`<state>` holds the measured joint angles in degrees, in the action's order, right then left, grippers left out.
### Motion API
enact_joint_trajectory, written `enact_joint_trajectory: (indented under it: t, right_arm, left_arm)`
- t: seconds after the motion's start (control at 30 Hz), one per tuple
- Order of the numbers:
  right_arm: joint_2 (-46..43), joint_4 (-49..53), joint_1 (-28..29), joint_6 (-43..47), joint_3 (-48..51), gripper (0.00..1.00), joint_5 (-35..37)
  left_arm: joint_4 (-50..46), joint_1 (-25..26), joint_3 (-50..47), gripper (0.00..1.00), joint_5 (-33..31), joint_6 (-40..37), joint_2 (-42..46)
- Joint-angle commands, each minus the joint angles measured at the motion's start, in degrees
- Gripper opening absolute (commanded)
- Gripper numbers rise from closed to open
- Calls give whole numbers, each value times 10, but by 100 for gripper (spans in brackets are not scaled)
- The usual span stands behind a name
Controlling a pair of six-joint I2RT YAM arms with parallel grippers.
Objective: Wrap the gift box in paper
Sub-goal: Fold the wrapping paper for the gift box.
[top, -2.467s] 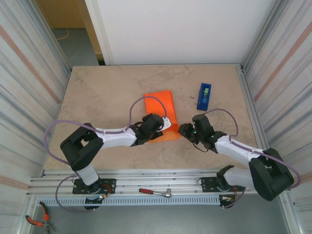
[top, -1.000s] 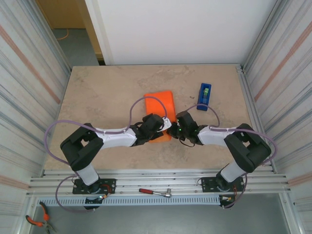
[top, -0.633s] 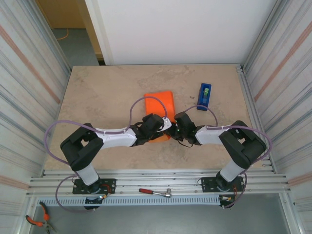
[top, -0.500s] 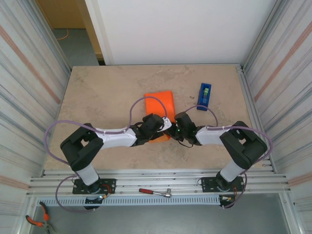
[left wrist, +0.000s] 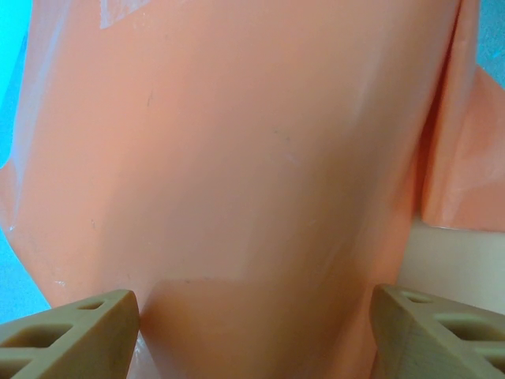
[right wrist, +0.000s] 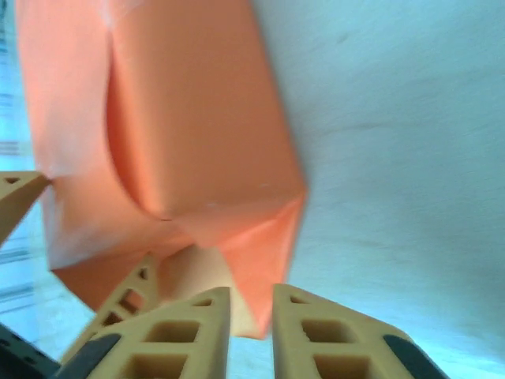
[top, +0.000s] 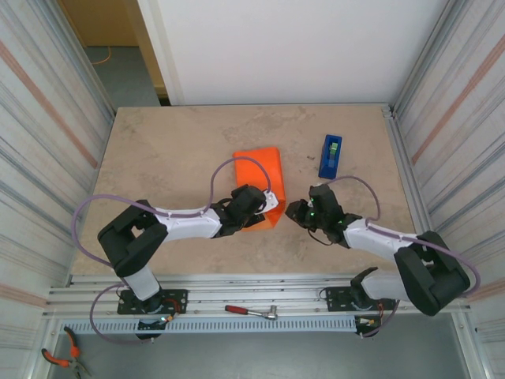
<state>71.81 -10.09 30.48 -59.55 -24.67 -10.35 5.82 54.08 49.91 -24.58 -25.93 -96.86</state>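
Lying on the beige table (top: 173,150), on the left-arm side of the blue tape dispenser (top: 331,155) and slightly nearer the arm bases than it, the paper (top: 258,178) is sitting folded into a boxy orange bundle. The gift box is lying inside that bundle, covered by the sheet. The left gripper (left wrist: 252,304) is reaching over the bundle's near end, farther from the tape dispenser than the right one. Its fingers are standing wide apart and pressing against the two sides of the bundle, grasping the paper. The right gripper (right wrist: 252,294) is hovering on the base side of the tape dispenser, toward the left arm, just beside the bundle's near corner. Its fingers are drawn almost together, leaving a narrow slit, and the tip of a loose paper flap is reaching down to that slit. Whether the flap is being pinched I cannot tell.
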Motion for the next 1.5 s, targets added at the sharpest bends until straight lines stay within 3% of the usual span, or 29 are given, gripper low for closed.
enact_joint_trajectory:
  t: [0.0,0.17,0.67,1.03,1.47]
  right_arm:
    - [-21,73,-32,19,1,1,3]
    - [9,94,-46,37,-28,0,-2]
    - [128,45,13,22,-100,0,6]
    - [194,4,20,8,-114,0,8]
    - [145,64,27,14,-118,0,21]
  left_arm:
    - [-8,6,-8,77,5,-8,-9]
    - [-8,6,-8,77,6,-7,-9]
    - [-7,8,-9,77,5,-8,-9]
    - [-8,10,-10,77,4,-8,-6]
    - [-15,10,2,77,5,-10,11]
